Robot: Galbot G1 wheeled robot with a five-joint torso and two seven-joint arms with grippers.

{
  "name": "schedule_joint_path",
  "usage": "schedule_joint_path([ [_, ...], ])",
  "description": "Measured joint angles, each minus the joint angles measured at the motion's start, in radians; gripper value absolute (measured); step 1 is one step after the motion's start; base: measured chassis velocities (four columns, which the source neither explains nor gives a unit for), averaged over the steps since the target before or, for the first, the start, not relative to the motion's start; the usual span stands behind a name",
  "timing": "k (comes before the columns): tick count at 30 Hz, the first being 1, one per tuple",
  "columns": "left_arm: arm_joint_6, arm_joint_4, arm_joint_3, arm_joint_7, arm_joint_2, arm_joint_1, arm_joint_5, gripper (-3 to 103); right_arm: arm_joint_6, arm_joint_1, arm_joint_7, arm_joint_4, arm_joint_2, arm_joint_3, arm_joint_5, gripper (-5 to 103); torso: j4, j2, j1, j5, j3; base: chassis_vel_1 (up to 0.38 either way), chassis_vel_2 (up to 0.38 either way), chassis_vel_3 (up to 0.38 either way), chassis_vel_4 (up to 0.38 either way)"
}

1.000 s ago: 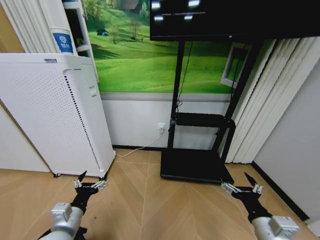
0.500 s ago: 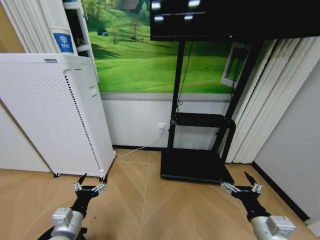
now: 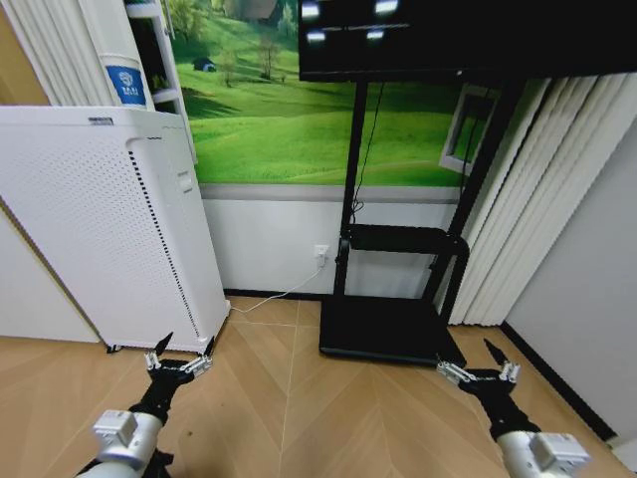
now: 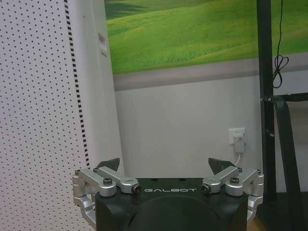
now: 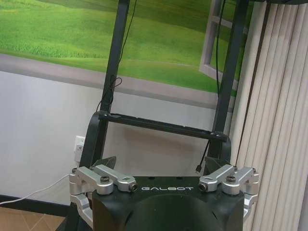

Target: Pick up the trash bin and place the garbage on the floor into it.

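Note:
The trash bin and the garbage are out of view. My left gripper (image 3: 180, 353) hovers low over the wooden floor (image 3: 299, 418), just in front of the white perforated appliance, and its fingers are spread open with nothing between them. The left wrist view shows the left gripper (image 4: 165, 164) open and pointing at the white wall. My right gripper (image 3: 479, 362) is also open and empty, held low in front of the black stand's base. In the right wrist view the right gripper (image 5: 160, 162) faces the stand's legs.
A tall white perforated appliance (image 3: 109, 229) stands at the left against the wall. A black screen stand (image 3: 393, 334) with a flat base sits at centre right. A white cable runs to a wall socket (image 3: 320, 253). Pale curtains (image 3: 542, 199) hang at the right.
Almost nothing differs. The left gripper dipped a little and came back up, and the right gripper drifted slightly to the left. Both stayed open.

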Motion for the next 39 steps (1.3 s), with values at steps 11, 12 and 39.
schedule_joint_path([
  [11, 0.003, 0.004, -0.004, -0.008, -0.007, 0.006, 0.019, 100, -0.008, 0.003, 0.002, -0.005, -0.005, -0.003, -0.003, 100, -0.0001, 0.0, 0.0, -0.0001, 0.0, 0.0, 0.0, 0.0, 0.0],
  [12, 0.003, 0.004, -0.004, -0.008, -0.007, 0.006, 0.019, 100, -0.008, 0.004, 0.002, -0.005, -0.005, -0.003, -0.003, 100, -0.0001, 0.0, 0.0, -0.0001, 0.0, 0.0, 0.0, 0.0, 0.0],
  [39, 0.005, 0.005, -0.004, -0.009, -0.006, 0.006, 0.019, 100, -0.009, 0.004, 0.003, -0.006, -0.005, -0.003, -0.003, 100, -0.0001, 0.062, 0.016, -0.0001, 0.046, 0.0, 0.0, 0.0, 0.0],
])
